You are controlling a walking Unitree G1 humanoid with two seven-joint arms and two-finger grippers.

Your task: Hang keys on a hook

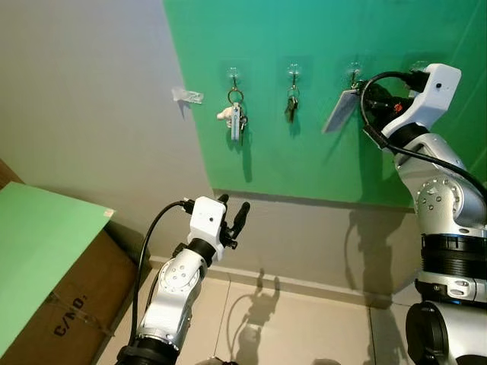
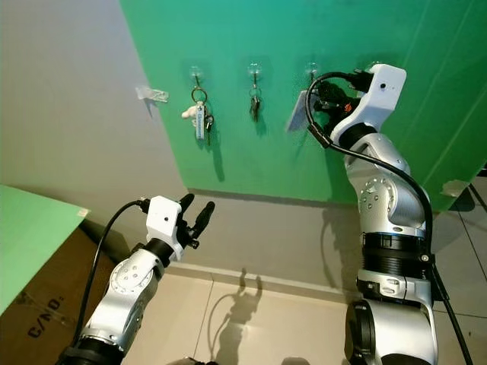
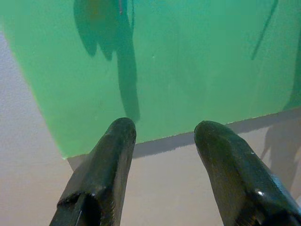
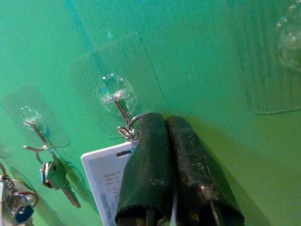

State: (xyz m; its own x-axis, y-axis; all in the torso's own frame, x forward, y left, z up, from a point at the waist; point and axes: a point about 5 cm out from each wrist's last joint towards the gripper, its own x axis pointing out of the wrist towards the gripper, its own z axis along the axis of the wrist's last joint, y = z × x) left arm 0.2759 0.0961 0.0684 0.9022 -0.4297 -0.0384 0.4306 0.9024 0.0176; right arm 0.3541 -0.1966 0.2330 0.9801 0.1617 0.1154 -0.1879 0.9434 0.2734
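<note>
Several clear stick-on hooks sit in a row on a green wall panel (image 1: 304, 152). My right gripper (image 4: 162, 121) is raised to the third hook (image 4: 114, 95) and is shut on a key ring (image 4: 131, 123). The ring lies against the hook's wire, and whether it is over the tip I cannot tell. A white tag (image 1: 342, 111) hangs from the ring. A key bunch (image 1: 236, 115) hangs on the first hook and a single dark key (image 1: 291, 106) on the second. My left gripper (image 1: 233, 204) stands open and low, near the panel's bottom edge, holding nothing.
A bare clear hook (image 4: 289, 40) sits on the panel beyond the one at my right gripper. A piece of clear tape (image 1: 186, 95) is stuck on the grey wall. A cardboard box (image 1: 68, 304) under a green sheet stands at the left on the tiled floor.
</note>
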